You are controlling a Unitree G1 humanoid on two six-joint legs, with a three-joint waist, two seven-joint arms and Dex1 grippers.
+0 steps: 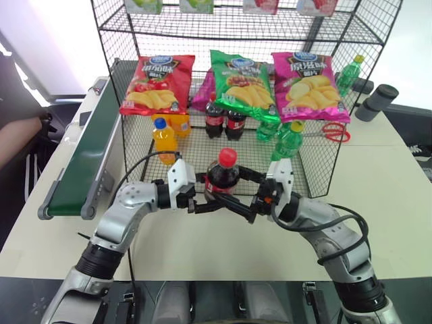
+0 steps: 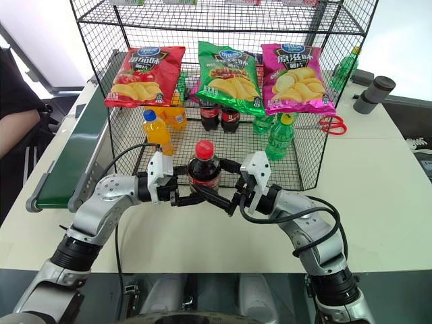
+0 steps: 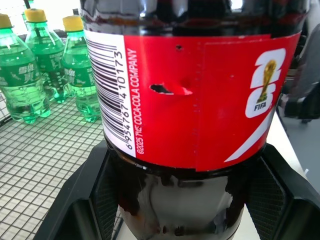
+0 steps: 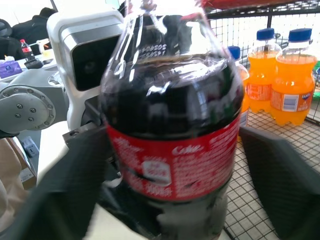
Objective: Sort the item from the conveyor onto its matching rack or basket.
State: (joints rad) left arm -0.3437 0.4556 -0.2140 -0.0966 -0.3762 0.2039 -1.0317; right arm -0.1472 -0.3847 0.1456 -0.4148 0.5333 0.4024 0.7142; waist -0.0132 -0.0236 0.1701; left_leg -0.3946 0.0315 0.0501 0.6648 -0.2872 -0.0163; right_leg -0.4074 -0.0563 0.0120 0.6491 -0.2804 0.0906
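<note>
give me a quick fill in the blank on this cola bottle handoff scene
1. The cola bottle has a ____ cap.
2. The left gripper is shut and the right gripper is closing on the ____ bottle.
3. The orange-drink bottle in the wire basket has a ____ cap.

Missing words: red; cola; blue

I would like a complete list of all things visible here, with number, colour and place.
cola bottle: one, dark, red cap, held by the left gripper before the rack
rack: one, black wire, on the table
crisp bags: three, red, green, pink, hanging in rack
cola bottles: two, rack floor
orange bottles: at least two, blue caps, rack left
green bottles: several, yellow caps, rack right
conveyor: one, green, left
scissors: red, right of the rack
left gripper: shut on cola bottle
right gripper: closing on cola bottle
</note>
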